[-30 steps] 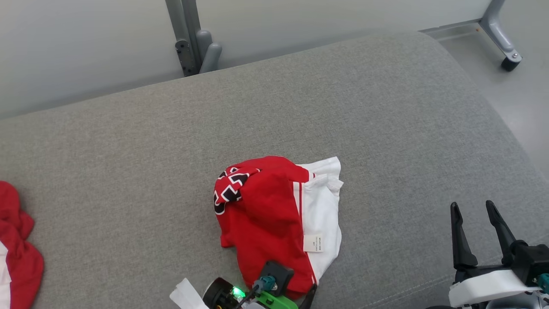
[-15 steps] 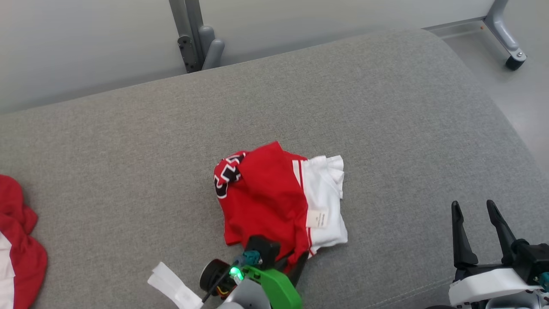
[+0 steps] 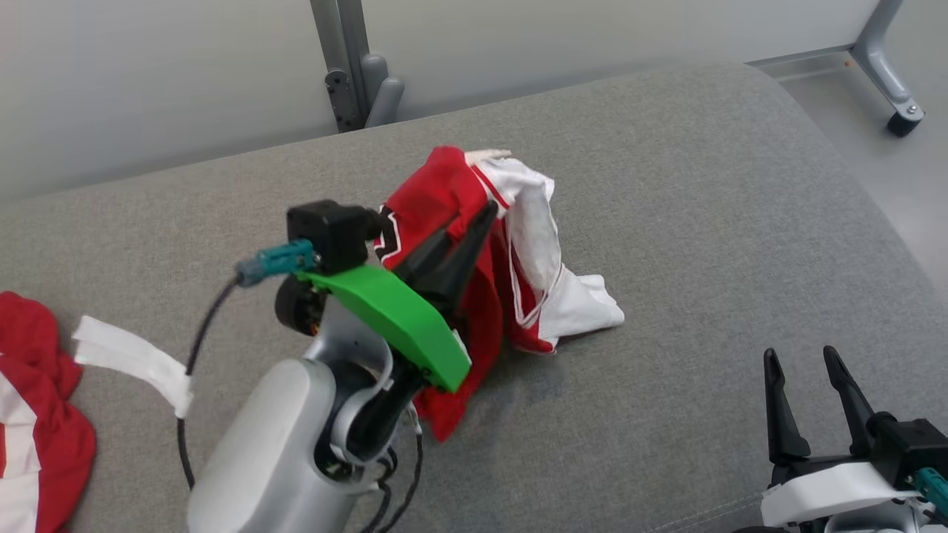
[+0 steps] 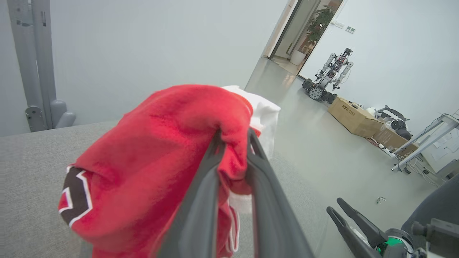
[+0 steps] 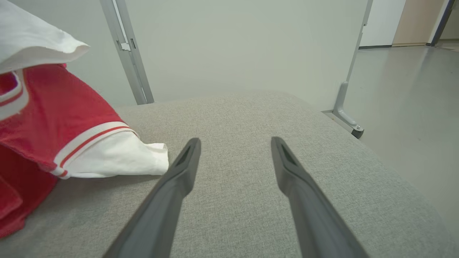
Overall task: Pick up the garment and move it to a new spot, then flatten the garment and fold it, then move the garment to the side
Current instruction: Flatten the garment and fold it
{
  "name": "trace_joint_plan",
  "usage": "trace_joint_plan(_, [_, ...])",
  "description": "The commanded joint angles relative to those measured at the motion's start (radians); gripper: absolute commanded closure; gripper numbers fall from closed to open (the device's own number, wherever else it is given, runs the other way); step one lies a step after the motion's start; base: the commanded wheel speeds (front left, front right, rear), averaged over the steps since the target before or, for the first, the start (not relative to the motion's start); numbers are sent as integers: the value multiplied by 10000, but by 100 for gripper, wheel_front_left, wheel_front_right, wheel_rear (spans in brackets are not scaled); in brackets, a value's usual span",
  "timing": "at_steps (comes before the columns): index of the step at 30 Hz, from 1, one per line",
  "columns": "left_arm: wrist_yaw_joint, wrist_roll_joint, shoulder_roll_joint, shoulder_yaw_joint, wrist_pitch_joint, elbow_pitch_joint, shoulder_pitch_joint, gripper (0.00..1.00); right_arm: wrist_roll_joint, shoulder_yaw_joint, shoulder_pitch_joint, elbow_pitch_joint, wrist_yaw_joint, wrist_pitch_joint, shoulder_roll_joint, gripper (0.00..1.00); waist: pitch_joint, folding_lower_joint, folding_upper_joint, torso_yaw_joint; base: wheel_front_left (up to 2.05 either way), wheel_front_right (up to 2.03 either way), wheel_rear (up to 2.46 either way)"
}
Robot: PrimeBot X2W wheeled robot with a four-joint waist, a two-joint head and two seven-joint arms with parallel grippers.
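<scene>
The garment (image 3: 518, 244) is red and white with a black and white print, bunched up near the middle of the grey cushion (image 3: 703, 185). My left gripper (image 3: 485, 215) is shut on a fold of its red cloth and holds the upper part above the cushion, while the white lower part (image 3: 585, 307) still rests on the surface. In the left wrist view the fingers (image 4: 204, 186) pinch the red fabric (image 4: 161, 143) between them. My right gripper (image 3: 800, 359) stands open at the lower right with nothing in it, apart from the garment (image 5: 64, 125), its fingers (image 5: 179, 179) spread over bare cushion.
Another red and white cloth (image 3: 37, 414) lies at the cushion's left edge. A grey metal post (image 3: 348, 66) stands behind the cushion, and a wheeled frame leg (image 3: 900, 104) is on the floor at the far right. The cushion's right edge drops to the floor.
My left gripper closed on the garment at its near edge and lifted it up and away from me. The garment rose from a flat heap into a hanging bunch. The right gripper stayed put.
</scene>
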Motion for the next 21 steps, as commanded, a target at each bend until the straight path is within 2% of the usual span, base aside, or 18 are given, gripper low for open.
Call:
trace_joint_plan(1, [86,-132,111,236,35,-88,-357,100,59,17,-122,29,1,-35,21,0,-31,0,119,-106,0,0,0])
trace_joint_plan(10, [252,-912,977,1781,936,-326,-1975,100,94,-97,38,30,1,-34,41,0,-7,0,119,-224,0,0,0])
trace_joint_plan(15, [179,-863,1234,2025,1234,-14,-3138,100,66,-38,-134,89,1,-35,54,0,-20,0,119,-195,0,0,0])
trace_joint_plan(18, [117,-854,1048,1793,1393,301,-3509,100,51,17,-192,123,1,-35,63,0,-40,0,119,-205,0,0,0])
trace_joint_plan(21, [-14,-781,583,1188,1415,766,-3322,100,67,126,-239,164,1,-35,72,0,-29,0,119,-228,0,0,0])
